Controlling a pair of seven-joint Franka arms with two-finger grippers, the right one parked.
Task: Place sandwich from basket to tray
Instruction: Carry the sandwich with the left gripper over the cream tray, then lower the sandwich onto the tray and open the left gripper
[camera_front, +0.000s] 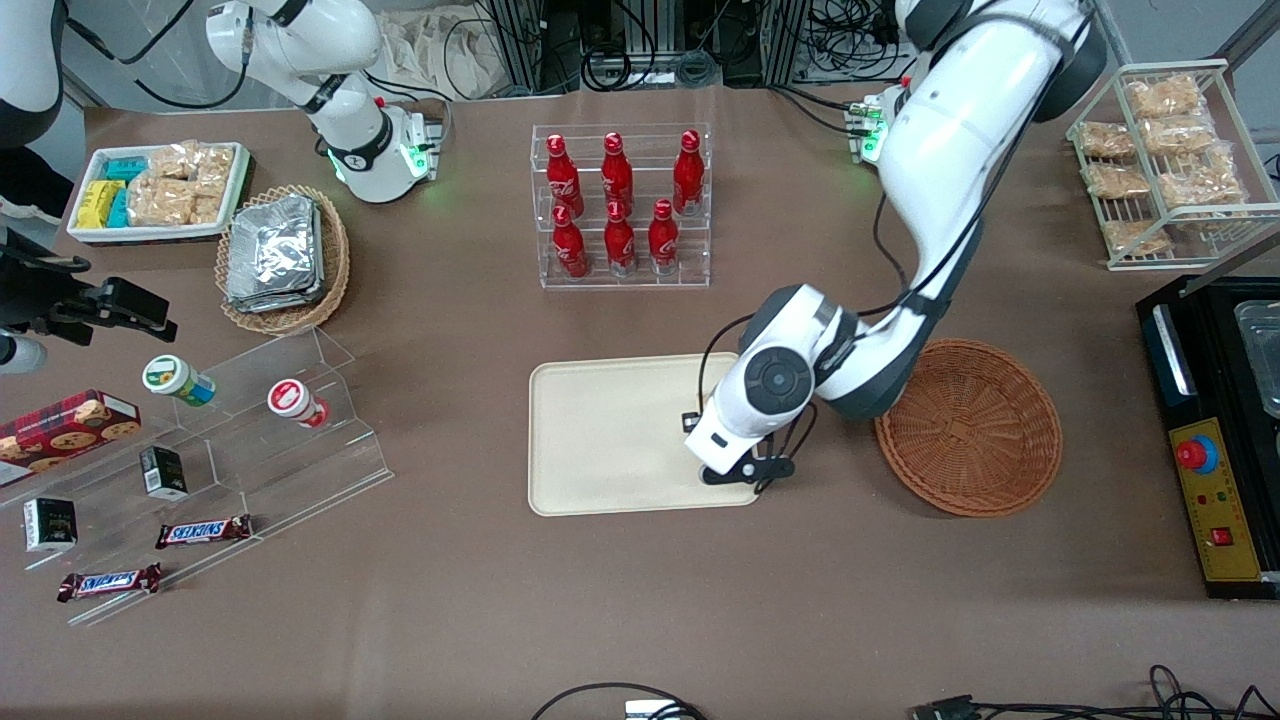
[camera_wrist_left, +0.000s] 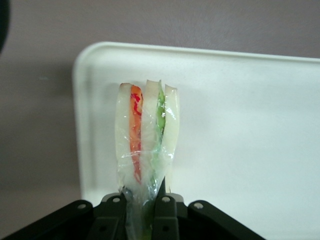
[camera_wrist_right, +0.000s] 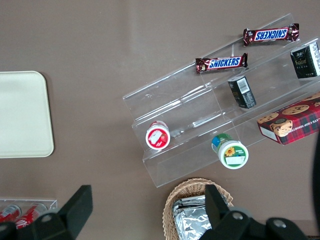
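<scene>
My left gripper (camera_wrist_left: 142, 198) is shut on the sandwich (camera_wrist_left: 145, 135), a clear-wrapped wedge of pale bread with orange-red and green layers, held by its narrow end above the cream-beige tray (camera_wrist_left: 250, 125). In the front view the gripper (camera_front: 745, 468) hangs over the tray (camera_front: 600, 440), at the tray's end nearest the basket, and the arm's wrist hides the sandwich. The reddish-brown wicker basket (camera_front: 970, 425) stands beside the tray, toward the working arm's end, with nothing in it.
An acrylic rack of red bottles (camera_front: 622, 205) stands farther from the camera than the tray. A tan basket of foil packets (camera_front: 283, 255), a white snack tray (camera_front: 155, 190) and an acrylic stand (camera_front: 230, 440) lie toward the parked arm's end. A black control box (camera_front: 1215, 440) and a wire rack (camera_front: 1165, 160) lie toward the working arm's end.
</scene>
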